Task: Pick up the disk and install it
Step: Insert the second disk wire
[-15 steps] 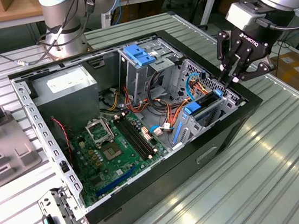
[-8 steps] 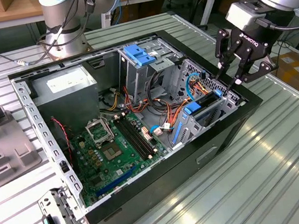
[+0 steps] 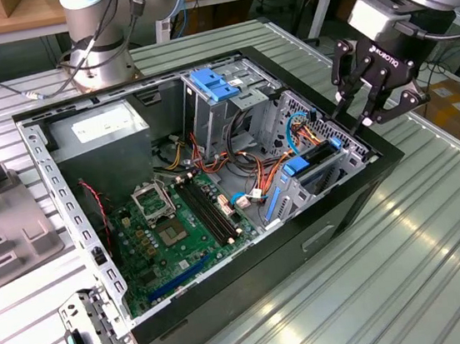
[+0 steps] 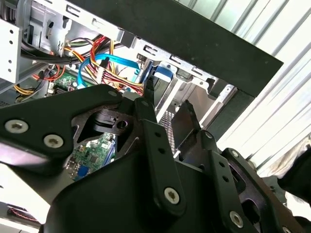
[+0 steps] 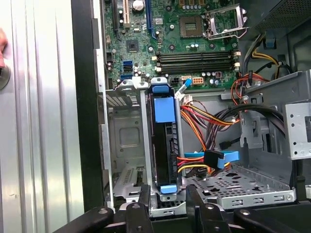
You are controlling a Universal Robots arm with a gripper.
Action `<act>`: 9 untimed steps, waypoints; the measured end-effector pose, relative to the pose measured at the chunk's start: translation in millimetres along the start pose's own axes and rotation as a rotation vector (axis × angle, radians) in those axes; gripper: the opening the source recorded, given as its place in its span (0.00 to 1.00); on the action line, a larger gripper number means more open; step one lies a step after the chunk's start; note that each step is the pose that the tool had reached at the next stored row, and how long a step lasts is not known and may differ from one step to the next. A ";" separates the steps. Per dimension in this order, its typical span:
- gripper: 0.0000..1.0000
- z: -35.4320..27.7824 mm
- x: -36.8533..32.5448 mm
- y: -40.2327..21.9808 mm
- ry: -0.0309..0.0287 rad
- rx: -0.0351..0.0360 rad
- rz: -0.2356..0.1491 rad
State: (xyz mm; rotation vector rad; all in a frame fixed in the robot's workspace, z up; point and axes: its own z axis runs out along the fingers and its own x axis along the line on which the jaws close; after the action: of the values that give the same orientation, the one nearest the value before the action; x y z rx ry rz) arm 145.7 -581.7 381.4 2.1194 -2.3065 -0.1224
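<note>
The disk (image 5: pixel 164 145) stands on edge in a metal bay of the open computer case, with blue carrier pieces at both ends. In the exterior view the disk (image 3: pixel 317 160) sits just inside the case wall on the exterior view's right. My gripper (image 3: pixel 356 117) hangs over that wall, just above the disk, open with nothing between its black fingers. In both wrist views the gripper (image 5: pixel 167 196) (image 4: pixel 167 99) points down at the bay. One of its fingertips (image 5: pixel 145 193) shows on each side of the disk's near blue tab, apart from it.
The black case (image 3: pixel 351 199) lies open on a ribbed metal table. Inside are a green motherboard (image 3: pixel 170 230), a grey power-supply box (image 3: pixel 99 133), a tall cage with a blue bracket (image 3: pixel 215 83) and orange and blue cables (image 5: pixel 204 119). Another arm's base (image 3: pixel 97 46) stands behind.
</note>
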 end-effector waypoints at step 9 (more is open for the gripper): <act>0.42 0.7 -14.0 2.0 0.0001 0.0000 0.000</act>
State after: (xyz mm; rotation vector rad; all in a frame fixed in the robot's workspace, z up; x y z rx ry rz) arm 144.9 -567.6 381.5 2.1193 -2.3065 -0.1223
